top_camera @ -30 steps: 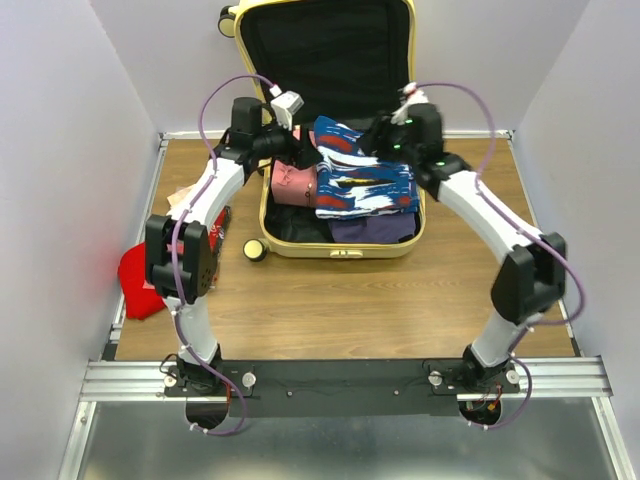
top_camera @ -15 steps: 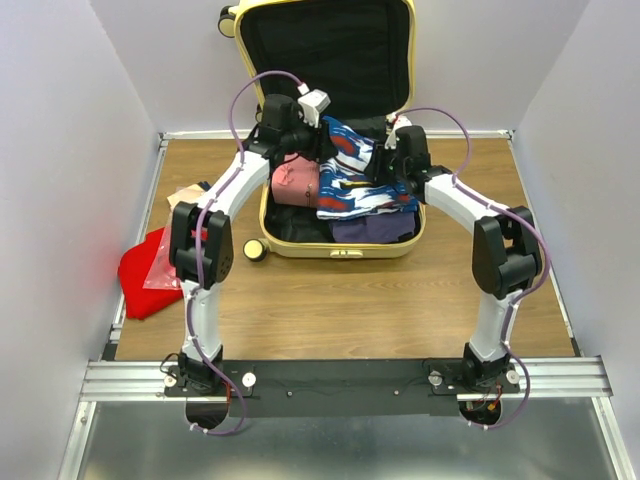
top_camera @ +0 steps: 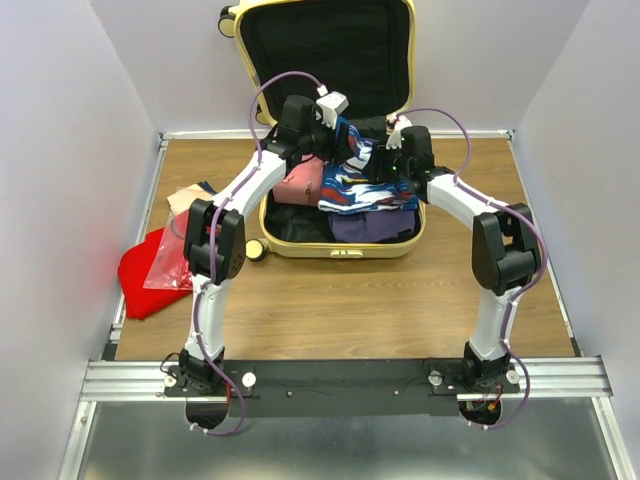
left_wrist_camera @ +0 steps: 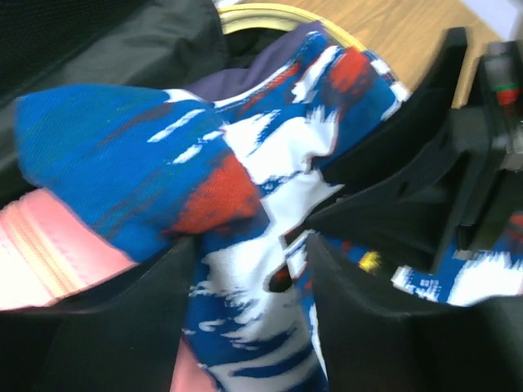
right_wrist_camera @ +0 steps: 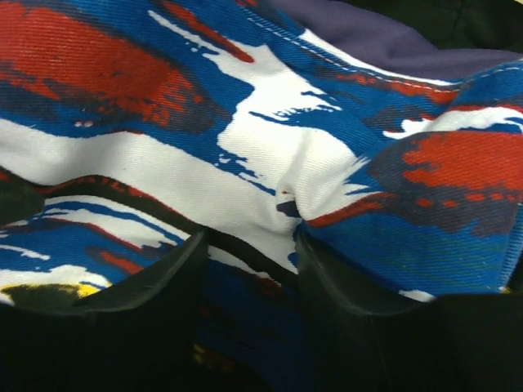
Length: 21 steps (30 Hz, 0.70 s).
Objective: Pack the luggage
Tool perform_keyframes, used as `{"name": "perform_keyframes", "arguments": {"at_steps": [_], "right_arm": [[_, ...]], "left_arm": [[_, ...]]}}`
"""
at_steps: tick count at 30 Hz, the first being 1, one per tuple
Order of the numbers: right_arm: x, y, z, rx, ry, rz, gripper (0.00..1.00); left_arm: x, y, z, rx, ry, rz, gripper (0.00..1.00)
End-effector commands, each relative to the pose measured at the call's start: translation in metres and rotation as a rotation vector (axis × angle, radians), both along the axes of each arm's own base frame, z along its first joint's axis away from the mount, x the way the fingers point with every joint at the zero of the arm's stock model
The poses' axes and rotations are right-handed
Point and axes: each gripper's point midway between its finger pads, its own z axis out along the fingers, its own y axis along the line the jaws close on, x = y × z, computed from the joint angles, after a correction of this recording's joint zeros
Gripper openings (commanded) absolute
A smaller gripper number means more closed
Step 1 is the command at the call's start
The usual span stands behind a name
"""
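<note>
The luggage [top_camera: 340,250] lies open, its lid [top_camera: 325,45] upright against the back wall. Inside, a blue, white and red patterned cloth [top_camera: 365,190] lies bunched over a purple garment [top_camera: 370,225], next to a pink pouch [top_camera: 298,185]. My left gripper [top_camera: 340,140] is at the cloth's far left end, and its jaws are open around a fold of the cloth [left_wrist_camera: 163,147]. My right gripper [top_camera: 388,165] is at the cloth's far right, its jaws open against the cloth.
A red cloth [top_camera: 140,280] and a pale item [top_camera: 185,200] lie on the table's left edge. A suitcase wheel [top_camera: 255,249] sticks out at the front left corner. My right gripper body [left_wrist_camera: 425,188] is close in the left wrist view. Grey walls stand on three sides.
My left gripper has moved inward over the suitcase, and the right one has moved down onto the cloth. The patterned cloth still lies much as before.
</note>
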Motion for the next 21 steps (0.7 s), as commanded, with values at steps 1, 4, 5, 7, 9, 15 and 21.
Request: {"name": "perform_keyframes", "arguments": {"at_steps": [1,4,5,7,9,15,21], "right_arm": [[-0.028,-0.021,-0.032,-0.061,0.143,0.047,0.66],[-0.034,-0.01,-0.002,0.007,0.11,0.088,0.79],[-0.035,-0.009,0.016,0.024,0.08,0.092,0.82],[-0.039,-0.006,0.034,0.045,0.059,0.105,0.95],[-0.042,-0.006,0.056,0.055,0.023,0.112,1.0],[-0.048,-0.012,0.086,0.025,-0.04,0.123,1.0],[-0.055,-0.015,0.086,0.007,-0.032,0.125,1.0]], "left_arm": [[-0.03,0.009,0.095,-0.073,-0.144,-0.073,0.81],[-0.052,0.062,0.167,-0.134,-0.29,-0.088,0.94],[-0.056,0.078,0.163,-0.116,-0.275,-0.077,0.96],[-0.065,0.135,0.179,-0.078,-0.311,-0.058,0.96],[-0.069,0.197,0.152,0.037,-0.256,0.003,0.96],[-0.118,0.345,0.042,0.343,0.002,0.196,0.96],[-0.167,0.435,-0.047,0.442,0.323,0.421,0.81]]}}
